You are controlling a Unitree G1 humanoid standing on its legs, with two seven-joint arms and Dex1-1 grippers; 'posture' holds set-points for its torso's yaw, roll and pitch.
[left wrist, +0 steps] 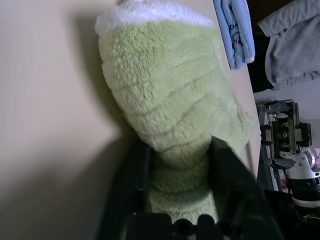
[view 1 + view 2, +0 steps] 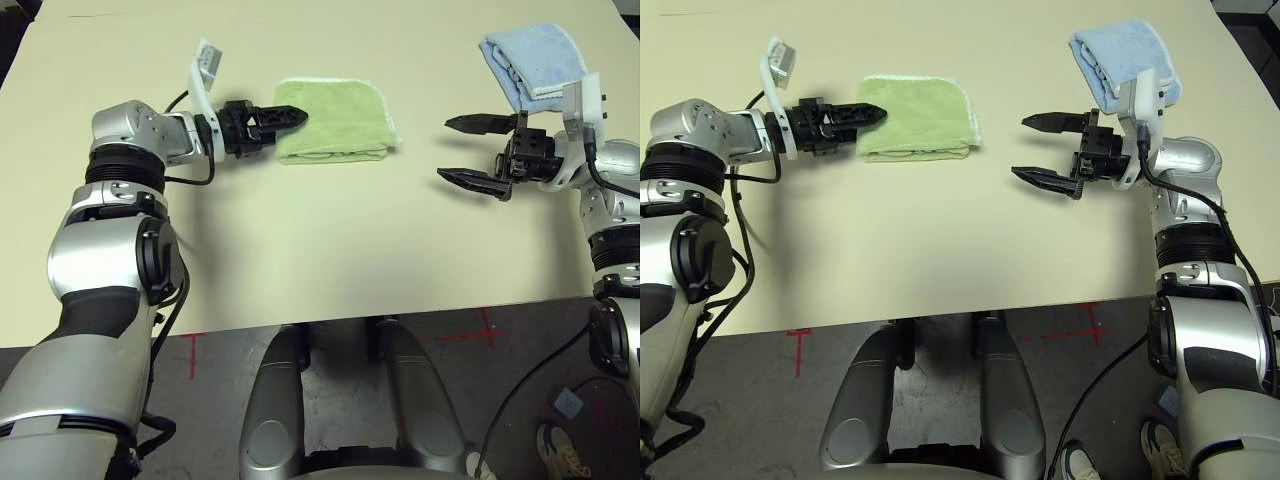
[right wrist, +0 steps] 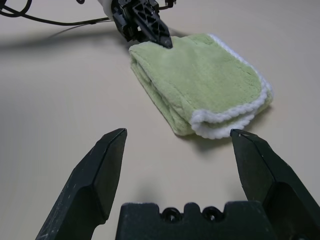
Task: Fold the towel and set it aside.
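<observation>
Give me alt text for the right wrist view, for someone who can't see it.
A folded green towel with white edging lies on a pale table, the left gripper at its far corner. The right gripper is open in the foreground, not touching it.

The left gripper's fingers point(image 1: 235, 175) look blurry in the left wrist view, and the bottom edge cuts them off. In the eye views, the left gripper point(image 2: 292, 117) hides a bit of the green towel point(image 2: 340, 115). The right arm point(image 2: 620, 210) is cut off by the side of the left eye view. The blue cloth point(image 1: 237, 30) is cut off at the top in the left wrist view. A person's shoes point(image 2: 560, 452) are partly cut off too.
</observation>
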